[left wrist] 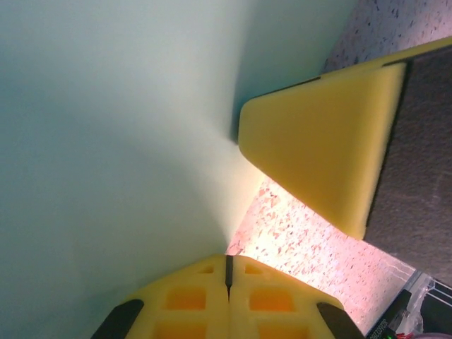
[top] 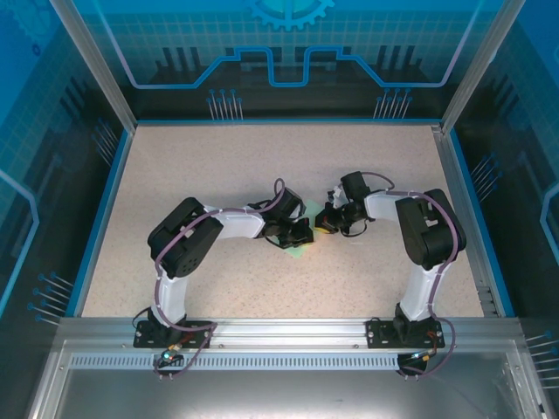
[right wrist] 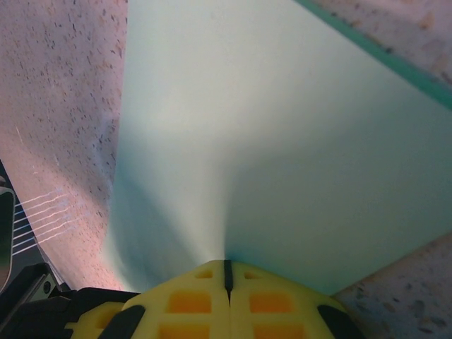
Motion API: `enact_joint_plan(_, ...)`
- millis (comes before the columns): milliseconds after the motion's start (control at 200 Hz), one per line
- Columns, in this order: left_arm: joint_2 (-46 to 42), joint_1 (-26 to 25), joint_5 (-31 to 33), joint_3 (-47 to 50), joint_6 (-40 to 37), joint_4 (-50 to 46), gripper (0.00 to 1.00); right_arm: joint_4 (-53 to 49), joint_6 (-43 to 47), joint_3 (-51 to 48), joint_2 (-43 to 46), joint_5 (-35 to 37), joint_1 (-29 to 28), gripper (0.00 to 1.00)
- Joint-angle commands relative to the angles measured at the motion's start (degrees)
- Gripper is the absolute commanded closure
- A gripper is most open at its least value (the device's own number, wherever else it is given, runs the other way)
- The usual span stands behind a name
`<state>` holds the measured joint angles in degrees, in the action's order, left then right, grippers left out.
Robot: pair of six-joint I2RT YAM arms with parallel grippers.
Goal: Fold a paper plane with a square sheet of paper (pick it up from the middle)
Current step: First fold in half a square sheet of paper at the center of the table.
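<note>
The pale mint-green paper lies folded small at the middle of the table, mostly hidden under both grippers, so I cannot tell whether its outline is the paper plane. My left gripper is shut, and the paper runs into its closed tips. My right gripper comes in from the other side, also shut, pinching the paper at its tips. One yellow finger of the right gripper rests against the paper in the left wrist view. A crease fans out from each pinch.
The speckled beige table is bounded by a blue rim and dark, blue-patterned enclosure walls. An aluminium rail carries both arm bases along the near edge. Bare tabletop surrounds the grippers on all sides.
</note>
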<state>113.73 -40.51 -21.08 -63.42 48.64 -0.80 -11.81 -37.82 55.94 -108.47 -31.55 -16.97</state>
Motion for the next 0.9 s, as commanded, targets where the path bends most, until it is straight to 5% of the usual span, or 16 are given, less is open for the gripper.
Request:
enact_joint_plan(0, -0.91, -0.56, -1.17, 3.66, -2.55, -4.53, 0.96, -4.37, 0.91, -0.56, -3.99, 8.3, -0.78, 1.0)
enact_joint_plan(530, -7.41, -3.05, -0.63, 16.71, -1.67, -6.95, 0.96, -5.48, 2.15, 0.33, -5.35, 10.28, -0.52, 1.0)
enact_joint_plan(895, -16.94, -0.87, 2.63, 7.81, -6.77, -16.95, 0.94, -7.26, 2.06, 4.28, -1.63, 8.05, -0.91, 1.0)
